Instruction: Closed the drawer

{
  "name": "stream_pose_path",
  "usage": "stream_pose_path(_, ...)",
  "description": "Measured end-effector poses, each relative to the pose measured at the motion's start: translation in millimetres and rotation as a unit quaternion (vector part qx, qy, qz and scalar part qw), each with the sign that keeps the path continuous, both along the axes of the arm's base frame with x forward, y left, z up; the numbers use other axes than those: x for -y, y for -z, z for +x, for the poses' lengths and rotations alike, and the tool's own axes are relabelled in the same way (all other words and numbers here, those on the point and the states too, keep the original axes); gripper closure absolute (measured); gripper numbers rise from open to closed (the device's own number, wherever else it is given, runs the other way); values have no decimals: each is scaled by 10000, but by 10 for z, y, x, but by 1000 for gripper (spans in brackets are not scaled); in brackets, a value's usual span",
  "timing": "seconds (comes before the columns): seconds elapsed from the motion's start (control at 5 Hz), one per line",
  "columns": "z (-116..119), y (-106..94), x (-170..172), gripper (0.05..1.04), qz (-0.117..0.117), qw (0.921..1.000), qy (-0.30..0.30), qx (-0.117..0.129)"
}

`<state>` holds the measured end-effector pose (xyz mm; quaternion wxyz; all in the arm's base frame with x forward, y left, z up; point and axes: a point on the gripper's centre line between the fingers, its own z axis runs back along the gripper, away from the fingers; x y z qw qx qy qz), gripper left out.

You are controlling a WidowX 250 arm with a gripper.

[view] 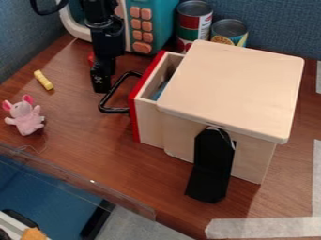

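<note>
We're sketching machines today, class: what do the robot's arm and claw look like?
The arm is black and built of chunky, blocky segments. The claw is black too, narrow and boxy, with small pale markings low on it. A black loop, apparently a cable, curves beside the arm.

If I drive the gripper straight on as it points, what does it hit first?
Most likely the brown tabletop, just beside the black handle; how high the gripper hangs above it is hard to judge.
</note>
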<state>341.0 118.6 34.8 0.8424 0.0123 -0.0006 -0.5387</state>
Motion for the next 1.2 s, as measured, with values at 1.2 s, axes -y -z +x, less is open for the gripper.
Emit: stream_pose_path(1.2, -21, 184, 622, 85, -743, 9953, 591, -187)
